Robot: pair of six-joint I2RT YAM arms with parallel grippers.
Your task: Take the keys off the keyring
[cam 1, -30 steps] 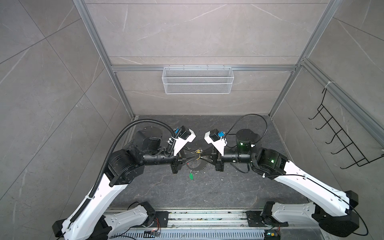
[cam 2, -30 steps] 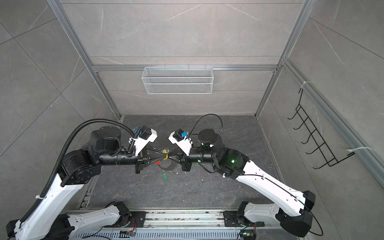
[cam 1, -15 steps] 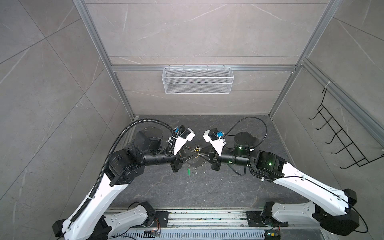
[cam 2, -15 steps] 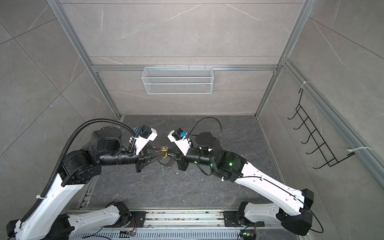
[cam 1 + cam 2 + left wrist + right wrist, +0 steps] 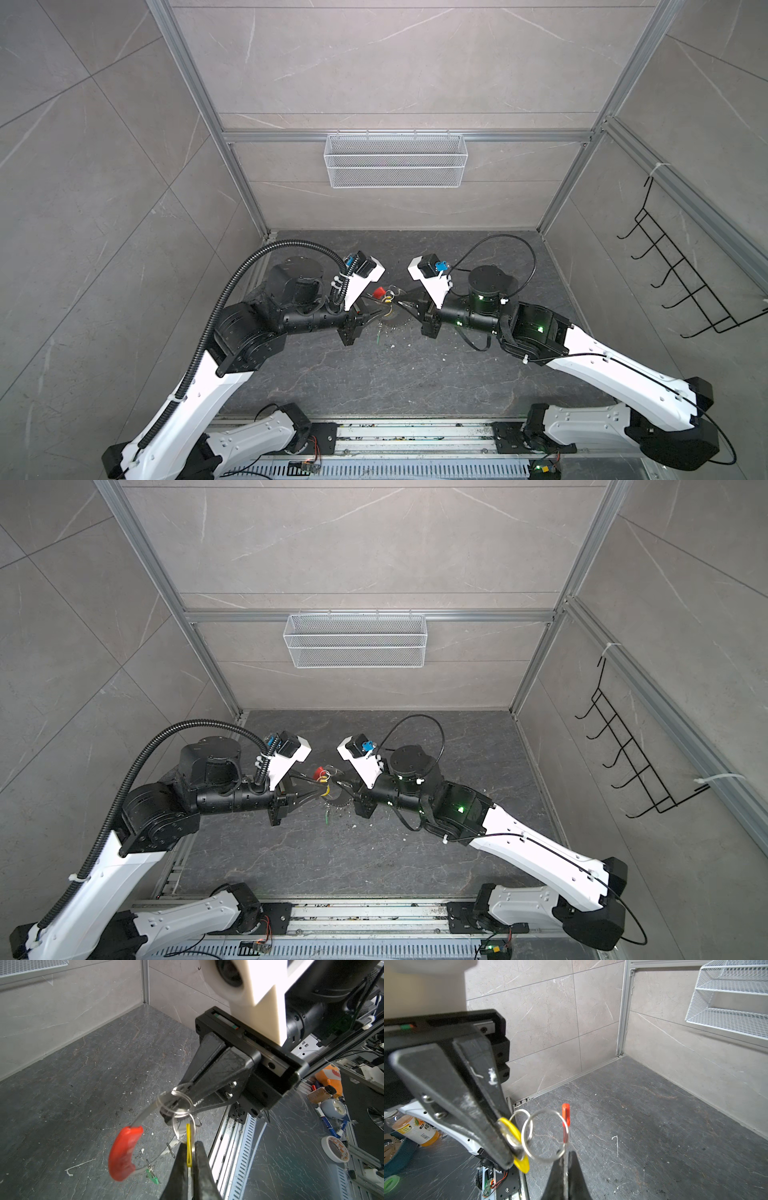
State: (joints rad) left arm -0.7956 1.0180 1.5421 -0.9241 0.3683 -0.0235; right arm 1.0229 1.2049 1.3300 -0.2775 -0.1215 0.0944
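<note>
1. Both arms meet in mid-air above the table (image 5: 374, 374). The left gripper (image 5: 190, 1147) is clamped on the yellow-tagged key (image 5: 188, 1134), with the tag pinched edge-on between its fingers.
2. Facing it, the right gripper (image 5: 566, 1153) is pressed together on the bare wire of the keyring (image 5: 145, 1112), just beside the red sleeve (image 5: 122, 1153).
3. So the keyring hangs between the two grippers, clear of the table. In both top views the sleeve sits toward the back wall from the fingertips.
4. The relation that counts is this: the yellow-tagged key lies just to the left arm's side of the right gripper's pinch. A silver split ring (image 5: 523, 1133) links it to the wire and appears threaded on right next to that pinch.
5. The tag's long axis runs in line with the left gripper's fingers.
6. The green-tagged key (image 5: 152, 1176) dangles on the hoop's lower arc past the sleeve. It is well apart from both grippers, and neither one holds it.
7. My read is that the right arm anchors while the left arm, already on the key, draws the split ring along the wire. I cannot tell where the hoop opens.
</note>
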